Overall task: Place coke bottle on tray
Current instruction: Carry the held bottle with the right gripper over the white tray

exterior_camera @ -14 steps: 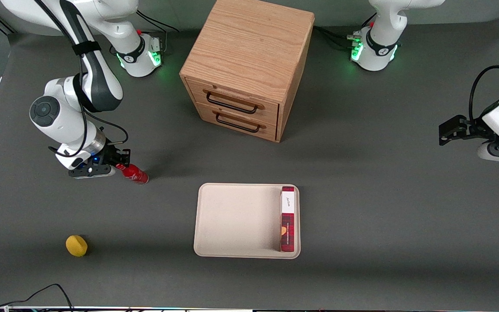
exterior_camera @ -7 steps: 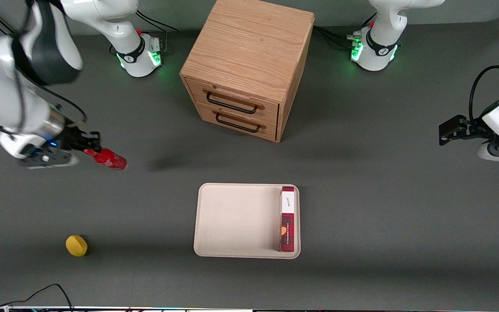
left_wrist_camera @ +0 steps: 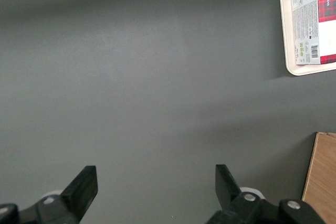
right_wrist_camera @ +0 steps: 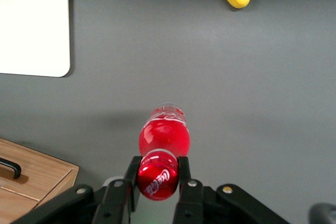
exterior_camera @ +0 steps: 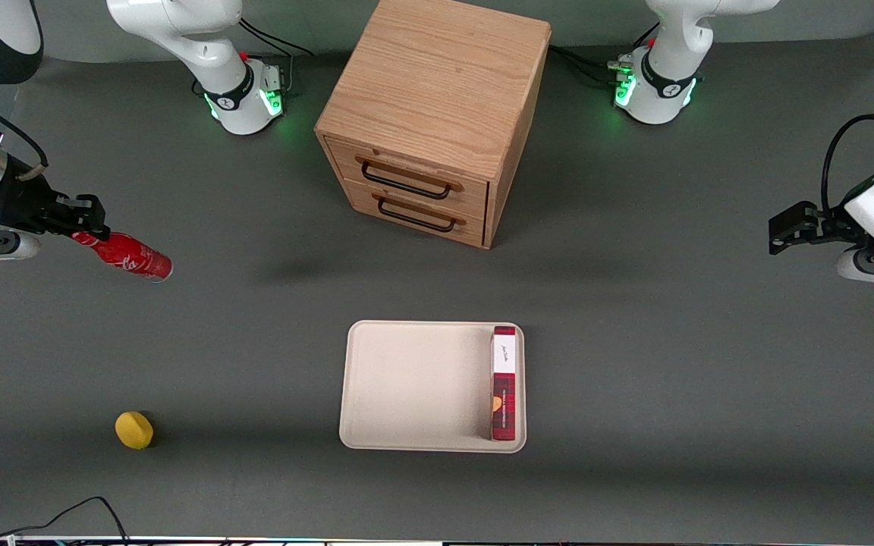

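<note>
Gripper: the gripper [exterior_camera: 82, 220] is hanging above the table at the working arm's end, its two fingers [right_wrist_camera: 184, 174] pinching the cap end of the coke bottle [exterior_camera: 124, 256] from both sides.
Coke bottle: it is being held clear of the table, tilted, its base pointing down toward the grey surface; it is lying well apart from the tray [exterior_camera: 414, 379].
Tray: it is sitting flat on the table, nearer to the front camera than the wooden cabinet [exterior_camera: 437, 114].
On the tray: a red plaid box [exterior_camera: 504, 383] is lying along the tray's edge toward the parked arm's end, leaving most of the tray floor bare.
Nearby: a yellow lemon [exterior_camera: 134, 430] is resting on the table, nearer to the front camera than the bottle and apart from the tray.
Open room: bare table [exterior_camera: 270, 303] is stretching between the bottle and the tray.
Materials: the bottle is showing glossy red with white script; the tray is looking matte cream with rounded corners and a low rim; the cabinet is showing oak grain and two dark handles [exterior_camera: 407, 186].
</note>
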`<action>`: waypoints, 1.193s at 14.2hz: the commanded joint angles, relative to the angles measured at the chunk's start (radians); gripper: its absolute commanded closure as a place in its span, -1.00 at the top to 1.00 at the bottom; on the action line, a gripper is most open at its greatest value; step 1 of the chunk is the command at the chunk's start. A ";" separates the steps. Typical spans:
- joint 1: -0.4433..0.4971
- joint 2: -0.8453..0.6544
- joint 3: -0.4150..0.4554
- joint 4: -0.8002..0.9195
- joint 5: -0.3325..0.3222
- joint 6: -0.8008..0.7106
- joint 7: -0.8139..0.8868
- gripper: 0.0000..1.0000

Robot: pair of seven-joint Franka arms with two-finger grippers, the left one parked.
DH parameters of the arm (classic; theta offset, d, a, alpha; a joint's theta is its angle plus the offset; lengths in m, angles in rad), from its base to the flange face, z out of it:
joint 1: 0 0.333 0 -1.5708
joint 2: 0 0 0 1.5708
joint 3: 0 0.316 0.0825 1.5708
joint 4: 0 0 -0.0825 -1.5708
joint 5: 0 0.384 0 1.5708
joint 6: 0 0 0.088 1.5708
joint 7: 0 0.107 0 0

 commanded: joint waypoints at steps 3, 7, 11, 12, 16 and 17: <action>0.109 0.174 0.061 0.155 0.059 0.052 0.266 -1.00; 0.227 0.270 0.061 0.158 0.061 0.254 0.293 -1.00; 0.295 0.381 0.060 0.191 -0.022 0.438 0.277 -1.00; 0.298 0.411 0.061 0.197 -0.027 0.486 0.268 -1.00; 0.327 0.467 0.060 0.231 -0.054 0.496 0.271 -1.00; 0.333 0.470 0.060 0.229 -0.103 0.499 0.279 -1.00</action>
